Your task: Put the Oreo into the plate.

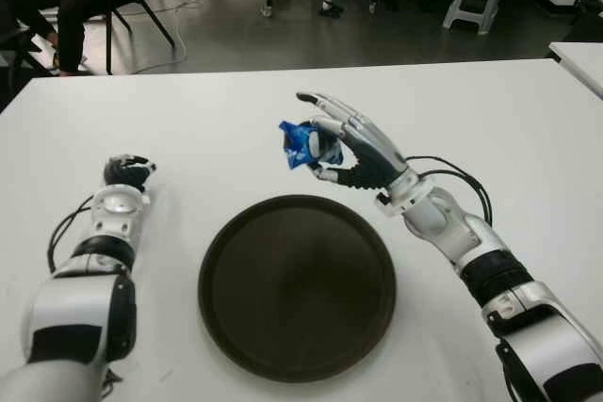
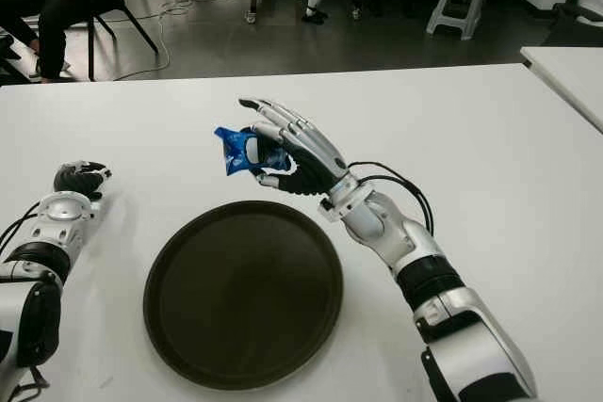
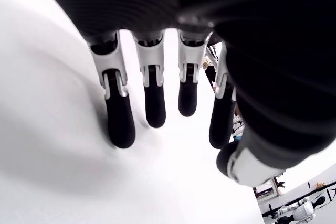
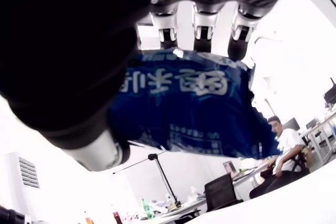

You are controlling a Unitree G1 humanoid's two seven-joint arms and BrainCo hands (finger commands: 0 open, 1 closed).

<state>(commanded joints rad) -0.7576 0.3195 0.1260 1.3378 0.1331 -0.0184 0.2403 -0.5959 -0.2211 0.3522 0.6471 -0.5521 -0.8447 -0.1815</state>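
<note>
Right hand (image 1: 325,152) pinches the blue Oreo (image 1: 301,145) above the tabletop (image 1: 490,120), beyond the plate (image 1: 297,287); left hand (image 1: 127,172) empty, fingers relaxed.

We find print only on the blue Oreo packet (image 4: 194,106), pinched between the thumb (image 4: 79,129) and the fingers (image 4: 203,24) of the right hand (image 1: 353,152). Just below the fingertips a row of large white Chinese characters runs across the wrapper, seen reversed in the wrist view, so we cannot read them. Under it, nearer the thumb, lie smaller white lines, too fine to make out.
</note>
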